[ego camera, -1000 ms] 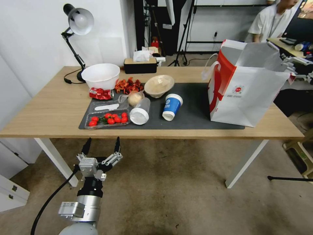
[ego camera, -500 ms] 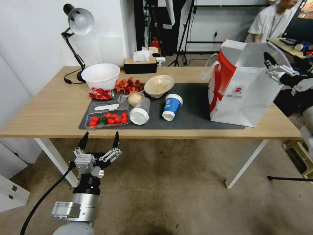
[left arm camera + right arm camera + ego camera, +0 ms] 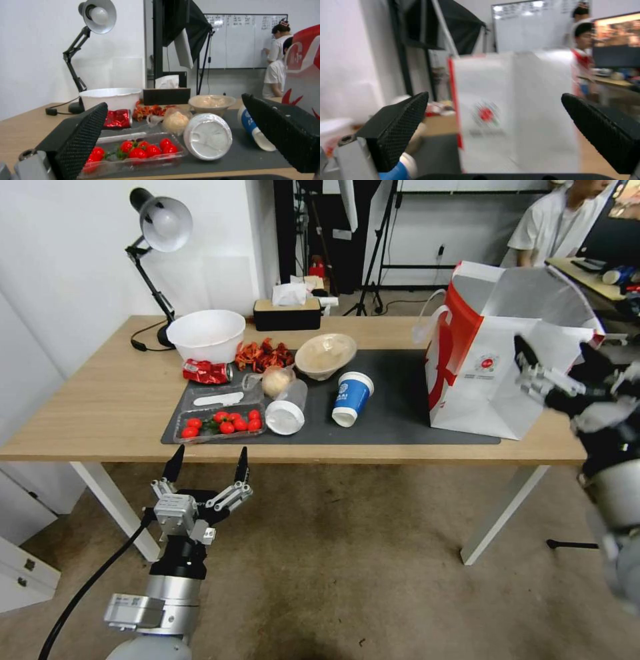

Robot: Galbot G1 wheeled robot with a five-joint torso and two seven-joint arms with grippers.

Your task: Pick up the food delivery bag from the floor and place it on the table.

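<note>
The food delivery bag (image 3: 493,347), white and red with a silver lining and a round red logo, stands upright on the right end of the table (image 3: 93,400), partly on the dark grey mat (image 3: 400,407). My right gripper (image 3: 557,363) hangs open in front of the bag's right side, apart from it. In the right wrist view the bag (image 3: 506,112) fills the space beyond the open fingers (image 3: 396,122). Below the table's front edge, over the floor (image 3: 347,567), my left gripper (image 3: 207,463) is open and empty, facing the table's items (image 3: 173,125).
On the mat lie a tray of cherry tomatoes (image 3: 220,423), a blue paper cup (image 3: 351,398), a white lid (image 3: 285,417), bowls (image 3: 325,355) and a red can (image 3: 207,371). A desk lamp (image 3: 157,240) and tissue box (image 3: 287,310) stand at the back. A stool (image 3: 613,493) sits at right.
My right gripper has moved away from the bag's top edge and dropped down and toward me in front of the bag. The bag stays on the table. The left gripper barely shifted.
</note>
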